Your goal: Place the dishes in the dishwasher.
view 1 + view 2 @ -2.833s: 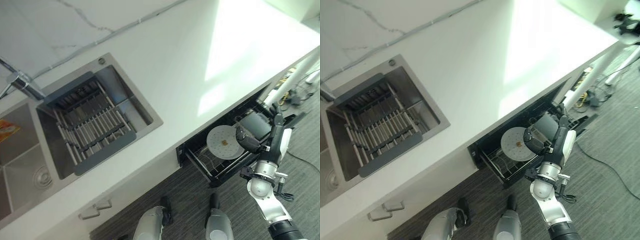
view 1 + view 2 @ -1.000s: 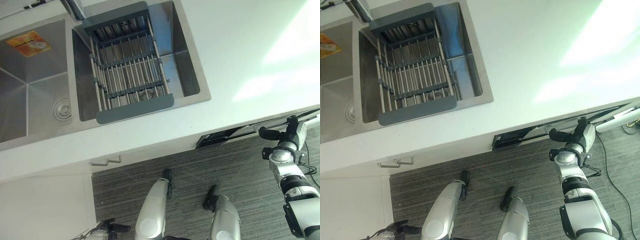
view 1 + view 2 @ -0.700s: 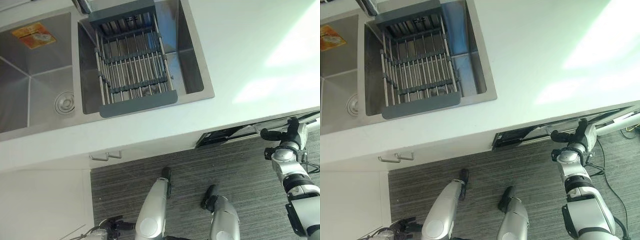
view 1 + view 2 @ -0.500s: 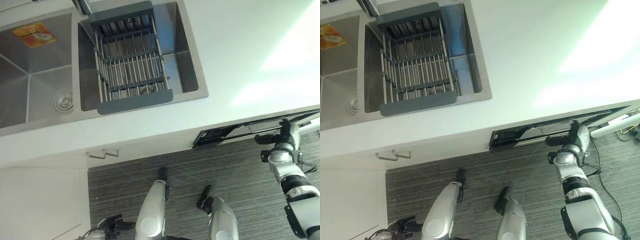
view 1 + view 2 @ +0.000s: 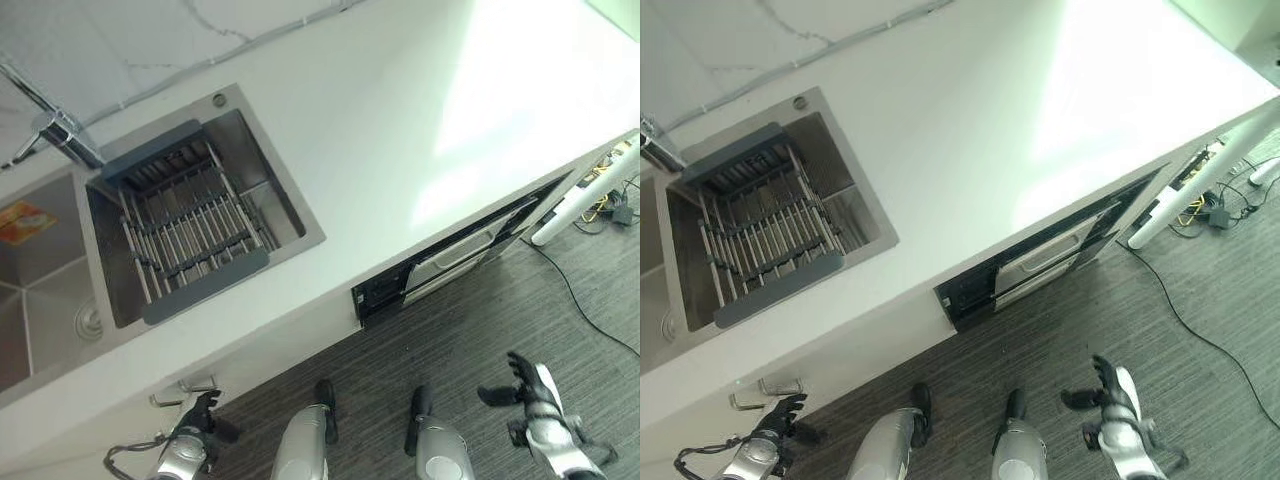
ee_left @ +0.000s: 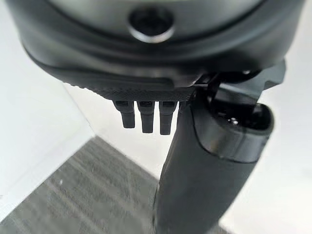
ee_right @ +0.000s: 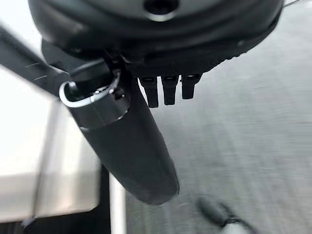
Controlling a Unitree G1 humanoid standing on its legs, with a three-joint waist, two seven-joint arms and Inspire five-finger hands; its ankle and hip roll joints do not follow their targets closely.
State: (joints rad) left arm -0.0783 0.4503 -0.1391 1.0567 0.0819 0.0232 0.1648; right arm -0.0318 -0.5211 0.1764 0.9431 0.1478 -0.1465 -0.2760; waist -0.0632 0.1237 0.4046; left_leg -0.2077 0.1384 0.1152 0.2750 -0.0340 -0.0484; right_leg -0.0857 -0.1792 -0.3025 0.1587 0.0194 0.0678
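Right hand (image 5: 523, 383) low over the carpet (image 5: 470, 320), fingers spread and empty, well out from the dishwasher (image 5: 450, 262); left hand (image 5: 198, 414) below the cabinet handle (image 5: 178, 391), fingers relaxed, empty; dishwasher under the countertop (image 5: 380, 150), dishes hidden; sink rack (image 5: 185, 232) far along the countertop.

Dishwasher (image 5: 455, 262) nearly closed under counter (image 5: 380, 130)
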